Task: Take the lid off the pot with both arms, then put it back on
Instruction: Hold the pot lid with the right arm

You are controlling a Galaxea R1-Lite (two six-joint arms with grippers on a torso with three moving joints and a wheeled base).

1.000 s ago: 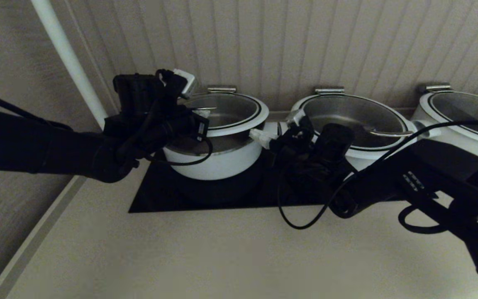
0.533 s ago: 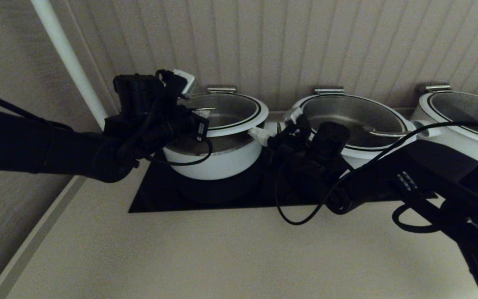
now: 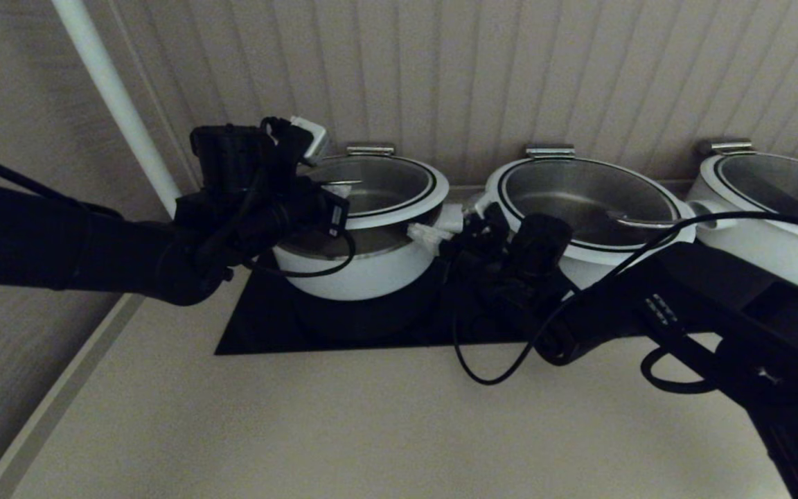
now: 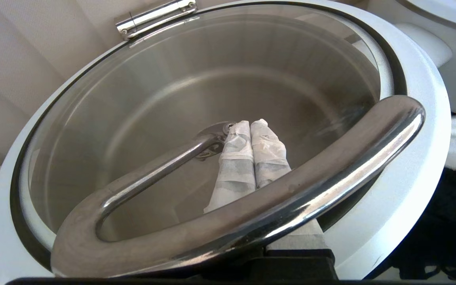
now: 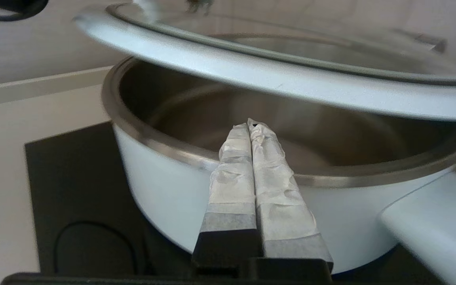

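- Two claws are at work on one small white pot [image 3: 364, 267], which stands on a black mat [image 3: 267, 326] on the pale desk [image 3: 371, 430], at the left end of a row of three white pots along the ribbed back wall.
- Left claw [image 4: 253, 136]: its two taped fingers are pressed flat together, with nothing pinched between them. They are slid in under the curved steel handle [image 4: 291, 198] of the lid, so the bar crosses over them and the glass lies beneath. It looks as if the lid hangs from this hook rather than from a squeeze.
- Lid [image 3: 378, 187]: it is raised clear of the pot and tilted. Steel lining shows in the gap below its white rim on the side facing the robot.
- Right claw [image 5: 251, 132]: its taped fingers are also closed together and hold nothing. From the right wrist view they point at the pot's steel lip, just below the lid's white rim [image 5: 251, 75]. I cannot tell whether they touch either one.
- From the head view, the right claw [image 3: 427, 235] sits at the pot's right side, beside its stub handle.
- Key relation: the lid's right edge lies just above the right claw's tips, so that claw would likely need to come up under the rim to share the weight.
- Left arm is nearer the handle; the right is nearer the rim.
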